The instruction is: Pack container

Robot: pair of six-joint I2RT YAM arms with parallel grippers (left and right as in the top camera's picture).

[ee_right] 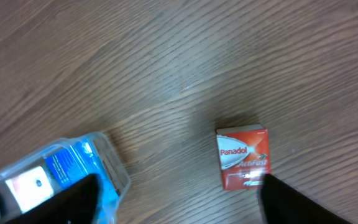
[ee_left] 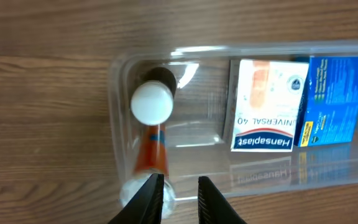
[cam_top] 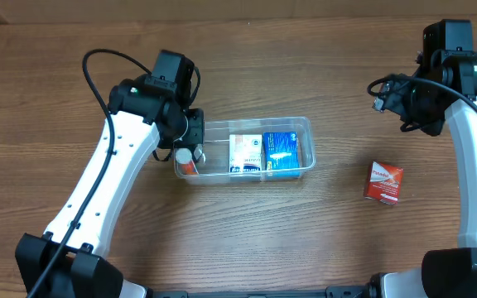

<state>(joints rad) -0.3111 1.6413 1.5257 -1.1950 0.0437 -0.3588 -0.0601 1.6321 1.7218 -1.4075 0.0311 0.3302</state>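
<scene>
The clear plastic container [cam_top: 305,124] sits mid-table. Inside are a white Hansaplast box [cam_top: 245,154], a blue box [cam_top: 281,153] and, at the left end, a small bottle [cam_top: 188,162] with a white cap and orange label. My left gripper [cam_top: 192,142] hovers over that left end. In the left wrist view its fingers [ee_left: 179,200] are a little apart with nothing between them, just above the bottle [ee_left: 151,146] and the container wall [ee_left: 114,118]. My right gripper [ee_right: 179,199] is wide open and empty, high above a red Panadol box [ee_right: 243,157] on the table [cam_top: 383,183].
The red box lies about a hand's width right of the container. The container's right end [ee_right: 114,167] shows in the right wrist view. The right arm [cam_top: 425,91] is at the far right edge of the wooden table.
</scene>
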